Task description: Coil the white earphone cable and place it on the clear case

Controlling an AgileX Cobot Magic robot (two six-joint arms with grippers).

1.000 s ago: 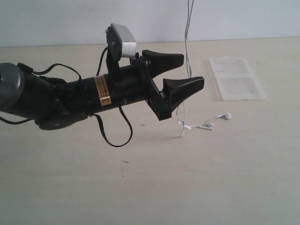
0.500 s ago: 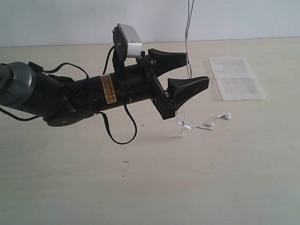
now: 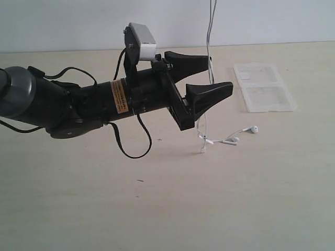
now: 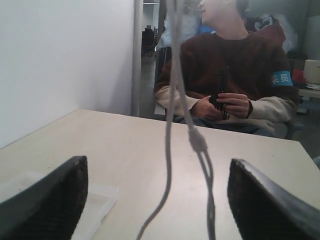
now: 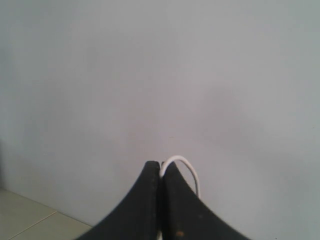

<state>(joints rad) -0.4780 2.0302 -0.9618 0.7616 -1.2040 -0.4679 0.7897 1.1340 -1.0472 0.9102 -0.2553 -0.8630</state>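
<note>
The white earphone cable [image 3: 210,42] hangs straight down from above the exterior view, and its two earbuds [image 3: 254,128] rest on the table. My left gripper [image 3: 208,76] is open, its two black fingers on either side of the hanging strands. The left wrist view shows those strands [image 4: 169,130] between the wide-apart fingers, touching neither. My right gripper [image 5: 161,167] is out of the exterior view, raised high, and shut on a loop of the cable [image 5: 182,165]. The clear case [image 3: 264,87] lies open and flat on the table to the right.
A seated person [image 4: 235,75] faces the table's far side in the left wrist view. Black robot cables [image 3: 128,144] loop under the left arm. A pale wall stands behind the table.
The left gripper has advanced to the right and risen slightly, so its open fingers now straddle the hanging cable. The earbuds and case have not moved.
</note>
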